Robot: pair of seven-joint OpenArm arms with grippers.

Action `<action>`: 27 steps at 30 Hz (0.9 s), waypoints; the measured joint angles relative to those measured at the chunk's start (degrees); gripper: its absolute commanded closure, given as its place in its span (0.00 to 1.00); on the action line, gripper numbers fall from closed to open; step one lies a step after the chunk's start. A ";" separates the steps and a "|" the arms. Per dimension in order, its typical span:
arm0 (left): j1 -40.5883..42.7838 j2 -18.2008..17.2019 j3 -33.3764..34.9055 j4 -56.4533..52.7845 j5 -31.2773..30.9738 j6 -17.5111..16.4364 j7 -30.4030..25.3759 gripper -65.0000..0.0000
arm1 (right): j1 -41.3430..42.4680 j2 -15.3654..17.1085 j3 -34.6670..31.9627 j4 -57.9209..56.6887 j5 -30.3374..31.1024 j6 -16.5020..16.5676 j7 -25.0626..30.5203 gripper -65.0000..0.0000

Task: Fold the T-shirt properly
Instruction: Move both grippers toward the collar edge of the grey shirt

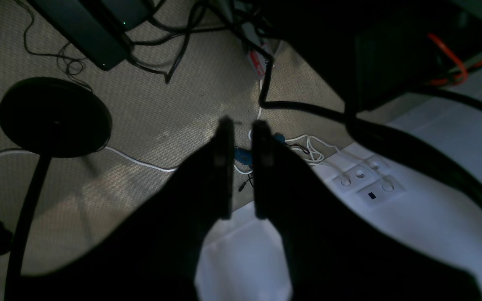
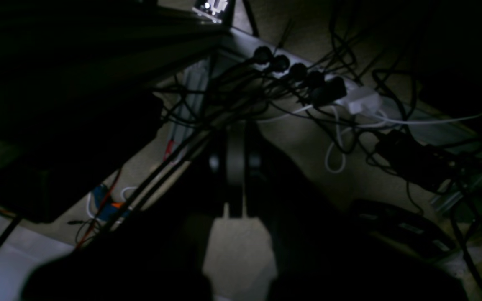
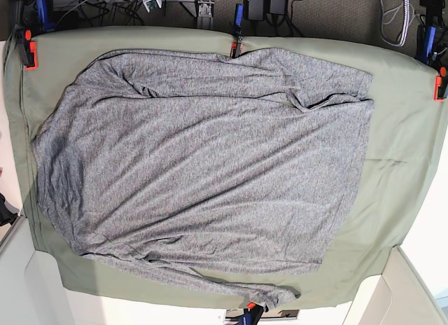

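Observation:
The heather-grey T-shirt (image 3: 203,171) lies spread flat on the olive-green cloth (image 3: 399,150) in the base view, with its long sleeves folded in along the top and bottom edges. Neither arm shows in the base view. In the left wrist view my left gripper (image 1: 243,125) hangs over carpeted floor, away from the shirt, its dark fingers (image 1: 225,167) a narrow gap apart with nothing between them. My right gripper (image 2: 237,138) is also off the table over the floor, jaws pressed together and empty.
Orange and blue clamps (image 3: 28,48) pin the cloth at its edges. Below the grippers lie tangled cables, a power strip (image 2: 308,77), a black round stand base (image 1: 55,117) and a white panel (image 1: 412,209).

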 measured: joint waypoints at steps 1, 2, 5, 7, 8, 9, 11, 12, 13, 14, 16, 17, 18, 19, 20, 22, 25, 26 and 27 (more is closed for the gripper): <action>0.00 0.00 0.00 -0.02 -0.02 0.00 -0.63 0.89 | 0.00 0.00 0.00 0.00 0.00 0.00 0.00 1.00; -0.02 0.00 0.00 -0.02 0.00 0.00 -0.79 0.89 | 0.00 0.00 0.00 0.00 0.00 0.00 0.00 1.00; -0.04 0.02 0.00 0.00 -0.02 0.00 -0.85 0.89 | -0.11 -0.02 0.00 0.31 0.00 0.00 0.00 1.00; -0.02 0.00 0.00 0.00 -0.02 -0.02 -0.83 0.89 | -0.11 0.00 0.00 0.31 0.00 0.00 0.00 1.00; 0.00 -0.02 0.00 0.00 0.00 -0.96 -0.83 0.89 | -0.11 0.11 0.00 0.42 0.00 0.00 0.00 1.00; -0.02 -0.04 0.00 0.00 0.17 -3.41 -0.83 0.89 | -0.11 0.11 0.00 0.48 0.00 0.00 0.00 1.00; -0.02 0.00 0.00 0.00 1.79 -7.80 -0.87 0.89 | -0.11 0.13 0.00 0.48 0.00 0.00 0.00 1.00; -0.02 0.02 0.00 0.00 3.08 -9.70 -0.83 0.89 | -0.11 0.24 0.00 0.55 0.00 0.00 0.00 1.00; -0.02 0.04 0.00 0.00 3.80 -11.39 -0.83 0.89 | -0.11 0.33 -0.09 0.55 0.00 0.02 0.02 1.00; 0.00 0.02 0.00 0.00 3.80 -13.40 -0.83 0.89 | -0.17 0.50 -0.09 0.55 0.00 0.04 0.04 1.00; 0.15 -0.11 -0.02 0.24 3.04 -16.04 -0.83 0.89 | -1.09 0.92 -0.09 0.83 0.00 0.66 0.07 1.00; 0.70 -0.46 -0.15 1.18 0.81 -16.76 -0.68 0.89 | -1.99 1.51 -0.09 1.22 0.00 1.36 0.26 1.00; 1.60 -0.98 -0.72 2.80 -0.72 -18.21 -1.05 0.89 | -3.04 1.90 -0.09 1.97 0.22 2.16 0.24 1.00; 2.75 -1.49 -1.44 4.98 -1.84 -18.67 -0.90 0.89 | -4.31 2.58 -0.09 3.08 0.72 2.60 0.28 1.00; 4.26 -2.10 -2.45 7.67 -2.95 -18.88 -0.92 0.89 | -5.70 3.19 -0.09 4.50 2.19 3.06 0.24 1.00; 7.67 -3.43 -5.42 14.25 -3.80 -19.21 -0.94 0.89 | -8.98 4.50 -0.13 8.28 5.16 3.26 0.04 1.00; 13.33 -5.31 -10.97 25.29 -3.87 -19.32 -0.79 0.89 | -14.75 6.82 -0.13 16.22 7.63 3.19 -0.22 1.00; 15.13 -5.75 -12.87 29.05 -4.07 -19.23 -0.81 0.89 | -16.63 7.61 -0.13 19.23 8.72 3.15 -0.31 1.00; 16.87 -6.25 -14.88 32.89 -4.00 -19.28 -0.76 0.88 | -18.36 8.46 -0.13 22.51 10.16 3.02 -0.46 1.00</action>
